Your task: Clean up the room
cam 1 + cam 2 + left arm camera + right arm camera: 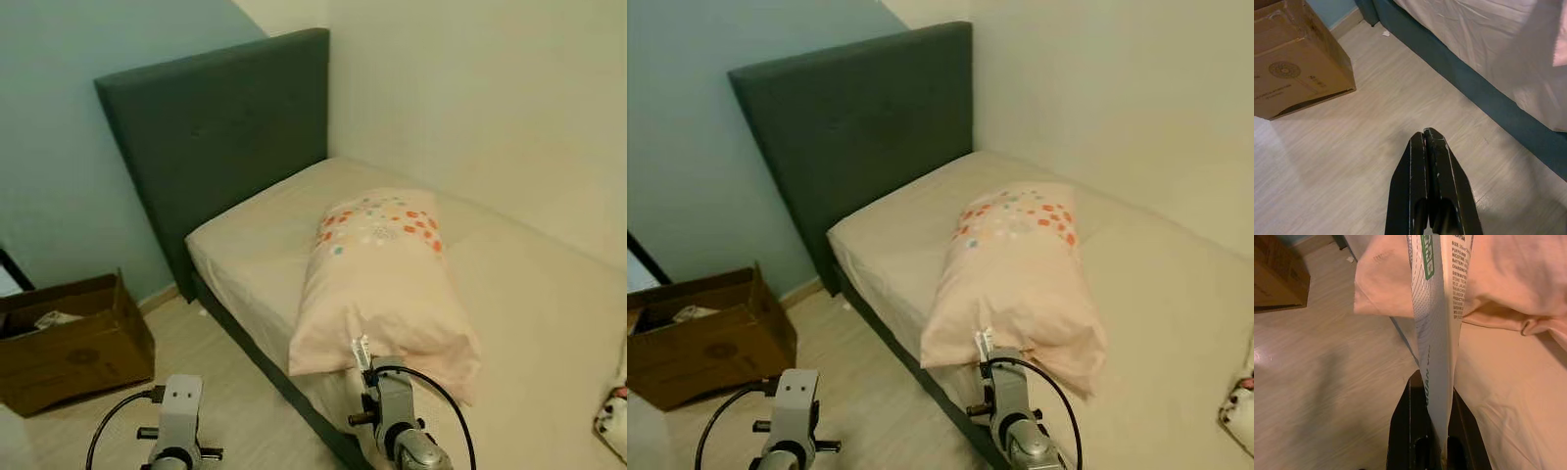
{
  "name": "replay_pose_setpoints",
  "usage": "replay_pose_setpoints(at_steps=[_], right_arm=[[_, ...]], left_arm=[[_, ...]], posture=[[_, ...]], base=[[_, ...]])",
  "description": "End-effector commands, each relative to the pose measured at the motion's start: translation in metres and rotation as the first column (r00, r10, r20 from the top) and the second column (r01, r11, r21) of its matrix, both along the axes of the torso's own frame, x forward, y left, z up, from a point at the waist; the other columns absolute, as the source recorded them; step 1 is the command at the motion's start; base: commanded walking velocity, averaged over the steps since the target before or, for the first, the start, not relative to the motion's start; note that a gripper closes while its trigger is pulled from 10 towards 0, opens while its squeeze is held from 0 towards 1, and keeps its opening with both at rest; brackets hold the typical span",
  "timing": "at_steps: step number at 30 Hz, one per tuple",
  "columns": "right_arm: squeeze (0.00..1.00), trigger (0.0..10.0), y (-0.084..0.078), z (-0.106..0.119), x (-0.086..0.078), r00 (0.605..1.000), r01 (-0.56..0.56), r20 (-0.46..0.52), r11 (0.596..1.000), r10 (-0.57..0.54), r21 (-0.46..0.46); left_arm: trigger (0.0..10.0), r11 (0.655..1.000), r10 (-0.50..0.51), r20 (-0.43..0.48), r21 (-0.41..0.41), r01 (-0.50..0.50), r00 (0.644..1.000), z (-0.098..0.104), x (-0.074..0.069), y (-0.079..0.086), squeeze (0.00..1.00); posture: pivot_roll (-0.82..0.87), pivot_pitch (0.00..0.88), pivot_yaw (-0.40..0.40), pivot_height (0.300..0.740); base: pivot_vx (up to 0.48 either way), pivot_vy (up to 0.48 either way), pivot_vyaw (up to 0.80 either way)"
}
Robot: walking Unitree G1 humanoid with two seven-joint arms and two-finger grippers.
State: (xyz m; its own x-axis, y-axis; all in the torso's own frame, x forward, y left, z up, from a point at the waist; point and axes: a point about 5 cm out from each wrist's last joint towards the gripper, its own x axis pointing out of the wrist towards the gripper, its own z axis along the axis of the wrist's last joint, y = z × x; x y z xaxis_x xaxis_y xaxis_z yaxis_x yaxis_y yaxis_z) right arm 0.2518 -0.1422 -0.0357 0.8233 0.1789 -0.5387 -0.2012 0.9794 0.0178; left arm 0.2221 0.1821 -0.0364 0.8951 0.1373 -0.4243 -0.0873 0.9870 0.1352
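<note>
- Pinching a thin white packet (pixel 1436 328) with green and black print, my right gripper (pixel 1436 396) has its two black fingers closed on the packet's lower end, low in the right wrist picture.
- In the left eye picture that gripper (pixel 364 364) sits at the bottom centre, right at the near edge of the pink pillow (pixel 382 284), with the packet (pixel 361 351) standing up as a small pale strip against the pillowcase.
- My left gripper (pixel 1427 147) hangs over the pale wood floor (pixel 1342 161) at the lower middle of its wrist picture, fingers pressed together with nothing between them.
- A pillow with a band of coloured dots at its far end lies across the middle of the frame on the cream mattress (pixel 549 323).
- Behind it, a dark green headboard (pixel 220 127) fills the upper left centre.
- At lower left, an open cardboard box (pixel 73 343) stands on the floor beside the bed, well apart from both grippers.
</note>
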Motion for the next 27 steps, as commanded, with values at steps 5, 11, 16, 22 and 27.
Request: replay_pose_setpoints(at_steps=[5,11,16,22,27], right_arm=[[0.0,10.0,0.0025,-0.0015,-0.0019,1.0,-0.014,-0.001,1.0,0.014,0.001],[0.0,10.0,0.0025,-0.0015,-0.0021,1.0,-0.009,0.003,1.0,0.009,0.004],[0.0,10.0,0.0028,-0.0011,-0.0017,1.0,-0.01,0.006,1.0,0.01,0.006],[0.0,10.0,0.0035,-0.001,-0.0017,1.0,-0.014,0.009,1.0,0.014,0.007],[0.0,10.0,0.004,-0.0007,-0.0018,1.0,-0.022,0.013,1.0,0.022,0.006]], left_arm=[[10.0,1.0,-0.018,0.013,0.017,0.018,1.0,0.0011,-0.0014,0.0022,0.0],[10.0,0.999,-0.029,0.037,0.014,0.029,0.999,0.0043,0.001,0.0001,0.0],[10.0,0.999,-0.038,0.048,0.015,0.037,0.998,0.0059,0.0024,-0.0013,0.0],[10.0,1.0,-0.009,0.052,-0.009,0.009,0.999,0.0058,0.002,-0.0003,0.0],[10.0,1.0,-0.006,0.054,-0.012,0.006,0.999,0.0061,0.0018,-0.0006,0.0]], posture=[[-0.02,0.059,-0.017,0.74],[-0.02,0.059,-0.013,0.74],[-0.02,0.06,-0.011,0.74],[-0.02,0.059,-0.01,0.74],[-0.02,0.055,-0.008,0.74]], base=[[0.0,0.0,0.8],[0.0,0.0,0.8],[0.0,0.0,0.8],[0.0,-0.08,0.8],[0.0,-0.48,0.8]])
